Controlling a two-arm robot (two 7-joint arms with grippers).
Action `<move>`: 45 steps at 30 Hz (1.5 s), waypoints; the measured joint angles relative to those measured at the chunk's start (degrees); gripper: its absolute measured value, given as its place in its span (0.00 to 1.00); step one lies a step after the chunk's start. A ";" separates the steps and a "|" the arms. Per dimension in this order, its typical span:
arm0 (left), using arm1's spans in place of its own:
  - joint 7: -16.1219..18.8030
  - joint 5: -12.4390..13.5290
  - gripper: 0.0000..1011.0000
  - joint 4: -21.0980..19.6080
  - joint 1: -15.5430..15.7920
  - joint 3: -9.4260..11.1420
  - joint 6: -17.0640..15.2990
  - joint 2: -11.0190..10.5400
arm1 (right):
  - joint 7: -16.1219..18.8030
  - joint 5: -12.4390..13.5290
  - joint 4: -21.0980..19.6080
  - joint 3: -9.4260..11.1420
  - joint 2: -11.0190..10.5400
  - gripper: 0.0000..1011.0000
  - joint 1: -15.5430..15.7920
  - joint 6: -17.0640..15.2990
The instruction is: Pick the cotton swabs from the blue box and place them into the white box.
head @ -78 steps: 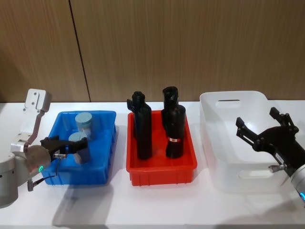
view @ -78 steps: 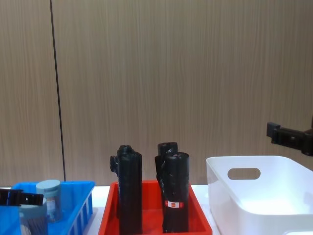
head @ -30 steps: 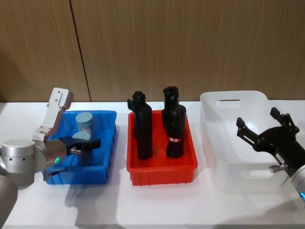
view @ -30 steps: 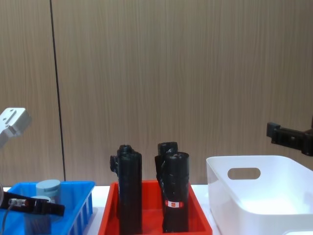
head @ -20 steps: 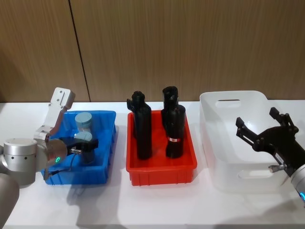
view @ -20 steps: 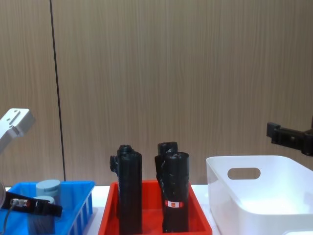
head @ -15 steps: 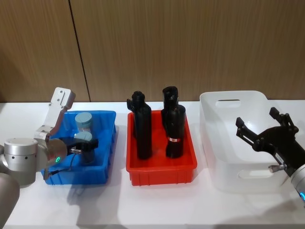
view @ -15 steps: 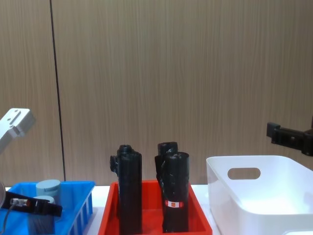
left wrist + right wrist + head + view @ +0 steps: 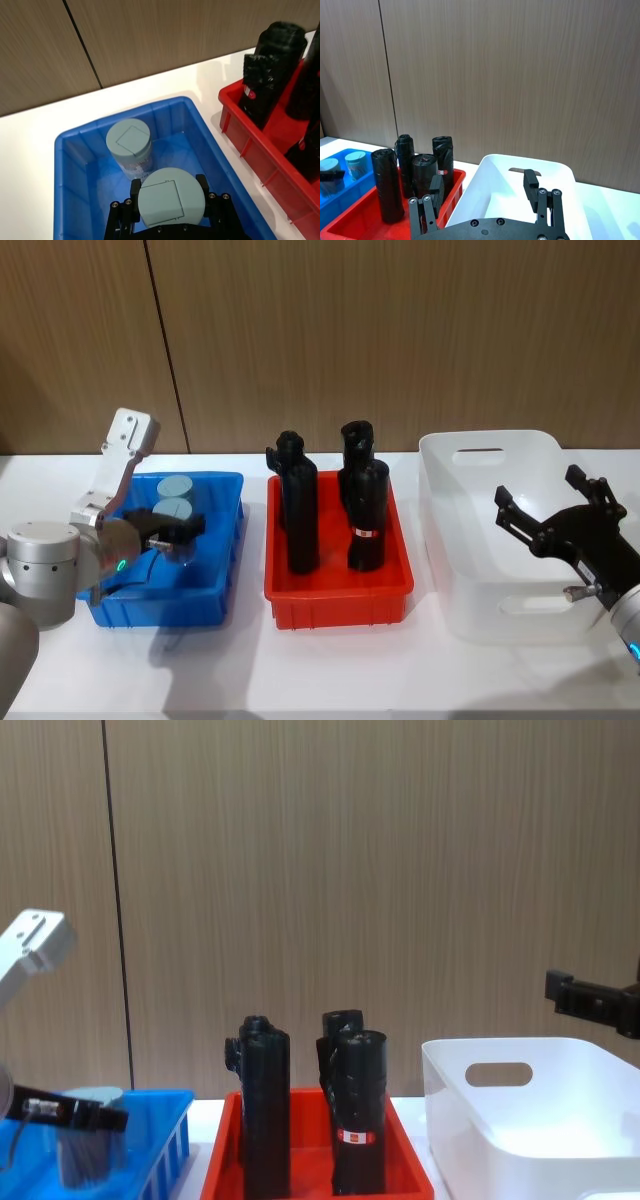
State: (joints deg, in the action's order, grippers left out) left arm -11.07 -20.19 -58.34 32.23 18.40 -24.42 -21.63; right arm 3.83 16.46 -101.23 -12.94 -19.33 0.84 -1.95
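Jaws of the left gripper pinch one tub of cotton swabs, gripped upright by its sides inside the blue box, while the right gripper hangs wide open and empty above the near part of the white box. Between the boxes sits a red tray of black cylinders. A second tub stands just behind the held one, towards the blue box's back wall.

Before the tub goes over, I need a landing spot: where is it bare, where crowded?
Bare: the white box floor, inside its walls, by the open right end effector. Crowded: the red tray, packed with black cylinders.
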 joint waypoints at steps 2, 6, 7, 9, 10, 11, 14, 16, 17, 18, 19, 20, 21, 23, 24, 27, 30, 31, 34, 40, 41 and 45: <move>0.41 0.26 0.66 -1.81 -0.62 -0.07 0.21 -0.30 | 0.00 0.00 0.00 0.00 0.00 0.99 0.00 0.00; 1.14 0.79 0.66 -5.09 -1.59 -0.20 0.50 -0.85 | 0.00 0.00 0.00 0.00 0.00 0.99 0.00 0.00; 1.25 0.89 0.66 -5.74 -1.79 -0.22 0.56 -0.96 | 0.00 0.00 0.00 0.00 0.00 0.99 0.00 0.00; 1.45 1.18 0.66 -7.81 -2.48 -0.28 0.71 -1.31 | 0.00 0.00 0.00 0.00 0.00 0.99 0.00 0.00; 1.50 1.37 0.66 -9.04 -2.85 -0.32 0.84 -1.52 | 0.00 0.00 0.00 0.00 0.00 0.99 0.00 0.00; 1.50 1.37 0.66 -9.04 -2.85 -0.32 0.84 -1.52 | 0.00 0.00 0.00 0.00 0.00 0.99 0.00 0.00; 1.42 1.66 0.66 -11.62 -3.66 -0.38 1.12 -2.01 | 0.00 0.00 0.00 0.00 0.00 0.99 0.00 0.00; 1.01 1.80 0.66 -13.64 -4.38 -0.43 1.26 -2.43 | 0.00 0.00 0.00 0.00 0.00 0.99 0.00 0.00; 0.85 1.83 0.66 -14.03 -4.60 -0.43 1.28 -2.56 | 0.00 0.00 0.00 0.00 0.00 0.99 0.00 0.00; 0.48 1.85 0.66 -15.60 -5.04 -0.47 1.31 -2.85 | 0.00 0.00 0.00 0.00 0.00 0.99 0.00 0.00; 0.33 1.85 0.66 -16.48 -5.36 -0.50 1.31 -3.06 | 0.00 0.00 0.00 0.00 0.00 0.99 0.00 0.00; 0.17 1.84 0.66 -17.18 -5.65 -0.52 1.31 -3.23 | 0.00 0.00 0.00 0.00 0.00 0.99 0.00 0.00; -0.11 1.65 0.66 -18.58 -6.27 -0.57 1.30 -3.59 | 0.00 0.00 0.00 0.00 0.00 0.99 0.00 0.00; -0.30 1.35 0.66 -19.96 -6.87 -0.63 1.24 -3.94 | 0.00 0.00 0.00 0.00 0.00 0.99 0.00 0.00; -0.33 1.16 0.66 -20.94 -7.30 -0.70 1.21 -4.20 | 0.00 0.00 0.00 0.00 0.00 0.99 0.00 0.00; -0.42 0.17 0.66 -23.74 -8.70 -0.83 0.89 -4.96 | 0.00 0.00 0.00 0.00 0.00 0.99 0.00 0.00; -0.39 -0.93 0.66 -26.62 -10.22 -1.01 0.49 -5.76 | 0.00 0.00 0.00 0.00 0.00 0.99 0.00 0.01; -0.31 -1.42 0.66 -27.99 -10.90 -1.08 0.29 -6.14 | 0.00 0.00 0.00 0.00 0.00 0.99 0.00 0.00; 0.00 -2.49 0.66 -30.76 -12.41 -1.25 -0.20 -6.95 | 0.00 0.00 0.00 0.00 0.00 0.99 0.00 0.00; 0.51 -4.38 0.66 -34.94 -14.79 -1.55 -0.90 -8.28 | 0.00 0.00 0.00 0.00 0.00 0.99 0.00 0.00; 0.55 -4.84 0.66 -35.95 -15.45 -1.62 -1.02 -8.63 | 0.00 0.00 0.00 0.00 0.00 0.99 0.00 0.00; 0.26 -5.90 0.66 -37.66 -16.49 -1.77 -1.06 -9.26 | 0.00 0.00 0.00 0.00 0.00 0.99 0.00 0.00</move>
State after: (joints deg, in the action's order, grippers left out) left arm -10.81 -26.09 -96.00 15.74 16.63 -25.48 -30.90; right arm 3.83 16.46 -101.23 -12.94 -19.33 0.84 -1.95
